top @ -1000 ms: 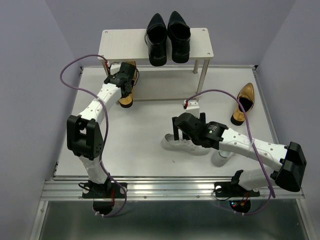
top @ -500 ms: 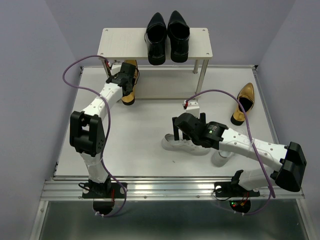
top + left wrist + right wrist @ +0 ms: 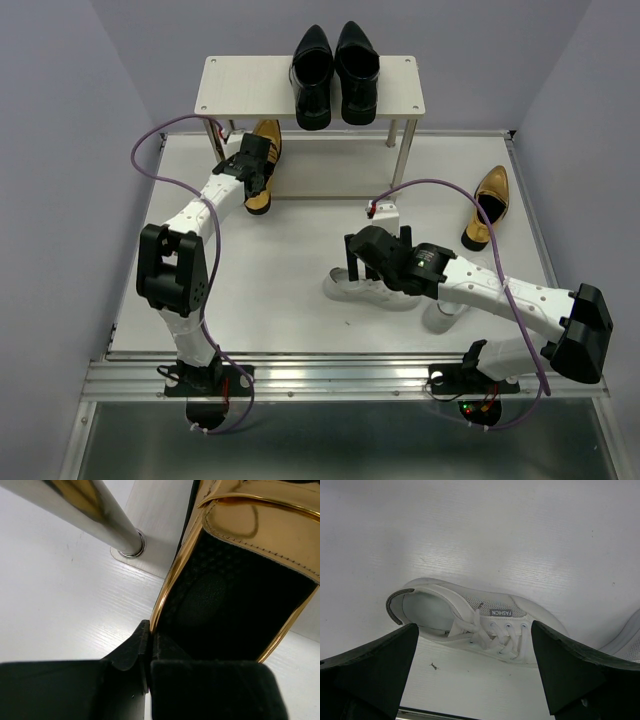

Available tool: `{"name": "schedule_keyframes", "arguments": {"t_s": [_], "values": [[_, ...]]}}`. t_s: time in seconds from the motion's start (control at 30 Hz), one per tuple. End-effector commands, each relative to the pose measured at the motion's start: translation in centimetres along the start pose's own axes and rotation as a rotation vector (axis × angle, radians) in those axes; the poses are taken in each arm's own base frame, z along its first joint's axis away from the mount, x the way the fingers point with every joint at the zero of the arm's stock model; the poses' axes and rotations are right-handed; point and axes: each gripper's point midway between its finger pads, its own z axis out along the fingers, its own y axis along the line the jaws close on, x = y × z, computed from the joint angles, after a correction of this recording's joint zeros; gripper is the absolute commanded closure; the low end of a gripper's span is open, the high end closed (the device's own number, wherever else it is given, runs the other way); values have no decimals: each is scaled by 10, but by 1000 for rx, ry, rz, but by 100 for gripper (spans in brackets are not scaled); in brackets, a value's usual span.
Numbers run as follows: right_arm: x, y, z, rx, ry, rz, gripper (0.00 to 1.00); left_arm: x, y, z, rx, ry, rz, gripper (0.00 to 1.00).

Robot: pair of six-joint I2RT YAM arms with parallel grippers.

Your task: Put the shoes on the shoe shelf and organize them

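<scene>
My left gripper [image 3: 257,172] [image 3: 150,641] is shut on the side wall of a shiny gold loafer [image 3: 262,160] [image 3: 235,580]. That loafer points toe-first under the left end of the shoe shelf [image 3: 240,85], beside a silver leg [image 3: 95,510]. Two glossy black dress shoes [image 3: 335,75] stand on the top board. My right gripper [image 3: 368,258] [image 3: 474,627] hangs open just above a white lace-up sneaker [image 3: 362,290] [image 3: 470,615], touching nothing. A second white sneaker [image 3: 440,317] lies mostly hidden under the right arm. The other gold loafer [image 3: 487,207] rests on the table at the right.
The shelf stands at the table's far edge, with another silver leg [image 3: 408,150] at its right front. Purple cables [image 3: 160,130] loop over both arms. Grey walls close in on both sides of the white table [image 3: 290,250].
The left arm has lowered the gold loafer a little and shifted it slightly to the right, its toe still under the top board. The right arm has stayed still.
</scene>
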Motion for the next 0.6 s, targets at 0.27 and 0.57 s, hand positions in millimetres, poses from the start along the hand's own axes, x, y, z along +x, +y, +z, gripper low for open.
{"name": "schedule_keyframes", "arguments": {"t_s": [0.27,0.57], "values": [[-14,4,-6,-11,-31,36,0,-64,-7,-31,72,-190,-89,100],[-14,2,-7,-7,-34,42,0,-79,-9,-39,95,-240,-99,100]]}}
